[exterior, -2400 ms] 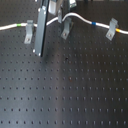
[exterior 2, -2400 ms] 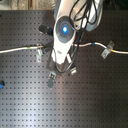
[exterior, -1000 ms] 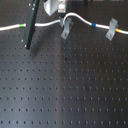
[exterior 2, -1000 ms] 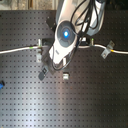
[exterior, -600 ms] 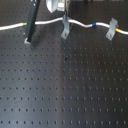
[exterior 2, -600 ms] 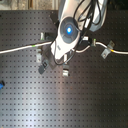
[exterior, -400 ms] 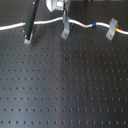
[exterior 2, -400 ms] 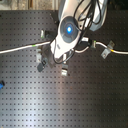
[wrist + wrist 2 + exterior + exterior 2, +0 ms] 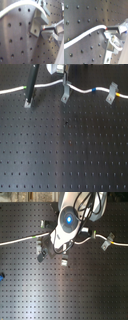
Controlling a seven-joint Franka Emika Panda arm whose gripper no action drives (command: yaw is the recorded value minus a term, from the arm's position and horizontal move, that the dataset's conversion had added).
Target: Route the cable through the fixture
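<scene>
The white cable [image 9: 82, 89] runs across the back of the black perforated board [image 9: 65, 149] in the first exterior view, with green, blue and yellow bands. It passes the top of the middle fixture [image 9: 65, 97] and the right fixture [image 9: 111, 94]. It lies behind the left fixture [image 9: 28, 101]. My gripper [image 9: 61, 80] hangs just above the middle fixture. In the second wrist view the cable [image 9: 86, 35] runs straight into a fingertip [image 9: 114, 30], so the gripper looks shut on it. In the first wrist view the grey fixture [image 9: 37, 22] sits right beside the finger [image 9: 52, 29].
A black rod-like part of the arm [image 9: 32, 81] slants down toward the left fixture. In the second exterior view the arm body [image 9: 67, 219] with a blue light hides the middle of the cable, and several small clips [image 9: 64, 262] stand around it. A blue object [image 9: 1, 277] lies at the second exterior view's left edge.
The arm has drawn back toward the top of the first exterior view, so less of it covers the board. The cable's line has become flatter near the middle fixture.
</scene>
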